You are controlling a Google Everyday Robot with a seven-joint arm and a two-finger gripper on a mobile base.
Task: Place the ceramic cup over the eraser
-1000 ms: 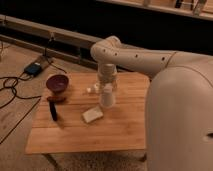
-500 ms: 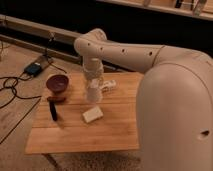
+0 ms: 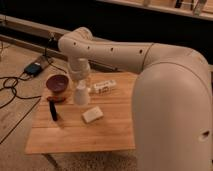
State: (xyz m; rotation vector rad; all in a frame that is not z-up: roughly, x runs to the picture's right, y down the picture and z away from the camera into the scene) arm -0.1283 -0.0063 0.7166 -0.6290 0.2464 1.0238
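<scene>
My gripper (image 3: 80, 84) hangs down from the wrist over the left half of the wooden table (image 3: 115, 135). It is shut on the top of the ceramic cup (image 3: 81, 95), a small white tapered cup held well above the table. The eraser (image 3: 53, 111), a slim black bar, lies near the table's left edge, to the left of the cup and nearer the camera, apart from it. The fingers themselves are hidden between the wrist and the cup.
A dark red bowl (image 3: 57, 83) stands at the table's back left, close to the cup. A pale cream block (image 3: 92, 114) lies just in front of the cup. A white bottle-like item (image 3: 104, 87) lies behind it to the right. Cables and a blue box (image 3: 32, 69) are on the floor to the left.
The arm has swung left across the table, carrying the cup from beside the white bottle-like item towards the bowl and the eraser.
</scene>
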